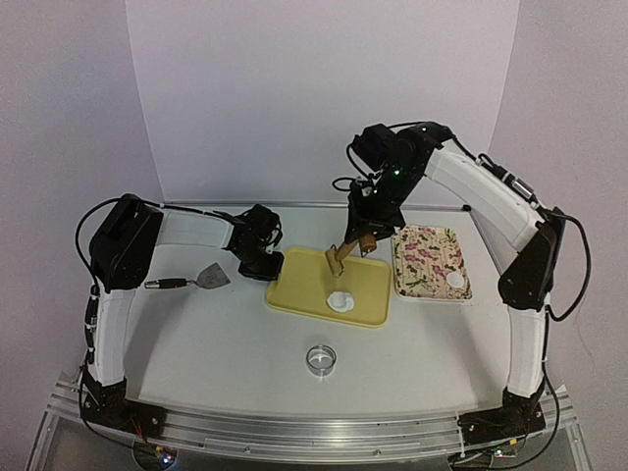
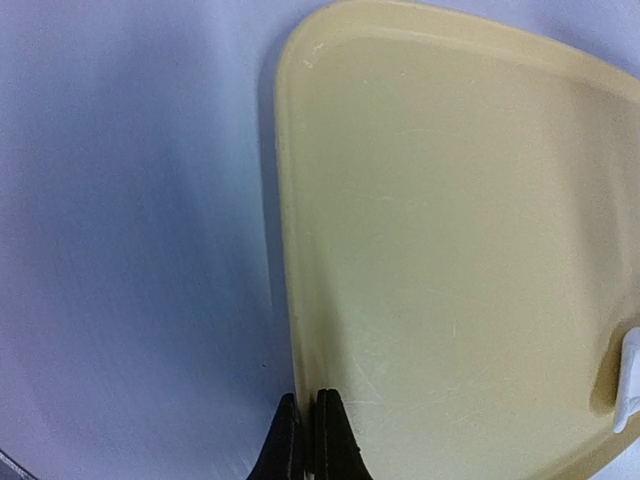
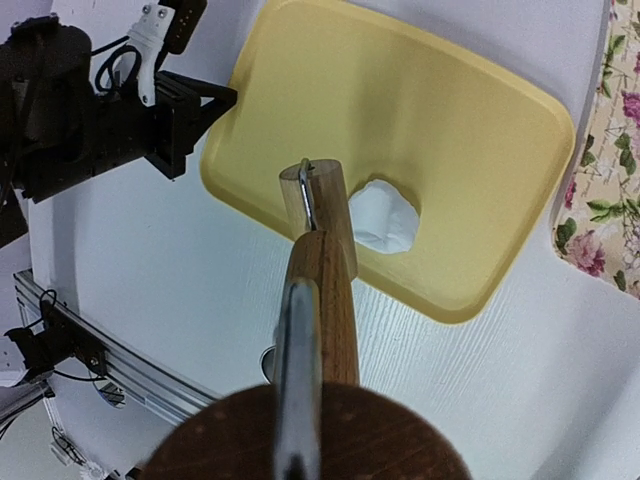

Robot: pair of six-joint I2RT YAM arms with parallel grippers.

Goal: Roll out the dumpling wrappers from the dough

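While the left gripper (image 1: 272, 267), its jaws pressed together, rests at the left rim of a yellow tray (image 1: 294, 294), the right gripper (image 1: 361, 240) is clamped on a wooden roller (image 1: 340, 257). It holds the roller tilted over the tray, the head just beside a lumpy piece of white dough (image 1: 340, 301). One dumpling wrapper (image 1: 455, 281), a flat white disc, lies in the near right corner of a floral tray (image 1: 417, 260) alongside. A shiny ring cutter (image 1: 321, 359) and a metal scraper (image 1: 211, 279) sit well apart on the white table (image 1: 226, 343).
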